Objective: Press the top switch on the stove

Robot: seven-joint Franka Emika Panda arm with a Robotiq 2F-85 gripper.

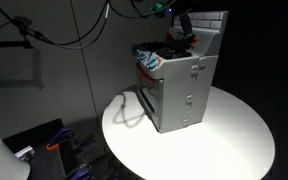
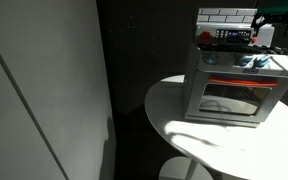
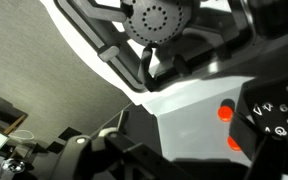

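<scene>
The small grey stove point(image 1: 184, 90) stands on a round white table point(image 1: 234, 140), and it also shows in an exterior view point(image 2: 234, 95). My gripper point(image 1: 184, 33) hangs over the stove's back corner by the white brick panel, also seen in an exterior view point(image 2: 268, 28). In the wrist view the gripper point(image 3: 184, 135) is very close to the stove's pale panel. Two red round switches sit there, an upper one point(image 3: 225, 112) and a lower one point(image 3: 236, 143). A dark finger at the right partly covers the lower switch. The fingers appear spread and hold nothing.
Grates and burners point(image 1: 149, 60) lie on the black cooktop, also visible in an exterior view point(image 2: 252, 62). Cables point(image 1: 54, 35) hang at the back. A cluttered bench point(image 1: 34, 150) stands beside the table. A pale wall point(image 2: 44, 90) fills the left.
</scene>
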